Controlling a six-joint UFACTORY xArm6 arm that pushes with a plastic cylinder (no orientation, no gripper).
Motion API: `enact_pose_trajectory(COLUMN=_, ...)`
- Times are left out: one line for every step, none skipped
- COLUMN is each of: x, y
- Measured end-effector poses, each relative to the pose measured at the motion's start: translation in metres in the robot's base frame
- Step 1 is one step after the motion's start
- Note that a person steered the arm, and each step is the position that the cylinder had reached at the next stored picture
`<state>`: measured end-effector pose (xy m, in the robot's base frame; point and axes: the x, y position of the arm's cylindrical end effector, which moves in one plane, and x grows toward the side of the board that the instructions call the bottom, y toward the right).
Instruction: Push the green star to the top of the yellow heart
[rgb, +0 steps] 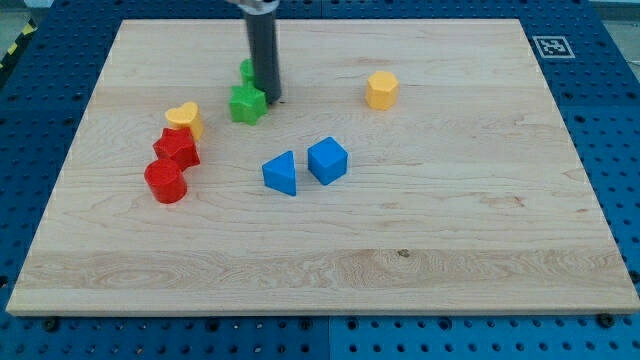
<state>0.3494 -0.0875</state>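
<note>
The green star (246, 102) lies on the wooden board, in the upper left part of the view. The yellow heart (185, 118) lies to its left and slightly lower, a short gap apart. My tip (270, 97) stands right beside the star, at its upper right edge; I cannot tell whether they touch. A second green block (246, 70) is mostly hidden behind the rod, just above the star.
A red star-like block (177, 148) touches the heart from below, with a red cylinder (166, 181) below that. A blue triangle (281, 172) and a blue cube (327, 160) lie mid-board. A yellow hexagon (381, 89) lies at upper right.
</note>
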Motion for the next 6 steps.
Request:
enact_pose_trajectory(x=0.000, y=-0.013)
enact_pose_trajectory(x=0.000, y=0.035)
enact_pose_trajectory(x=0.007, y=0.079)
enact_pose_trajectory(x=0.027, y=0.056)
enact_pose_trajectory(x=0.038, y=0.008)
enact_pose_trajectory(x=0.038, y=-0.002)
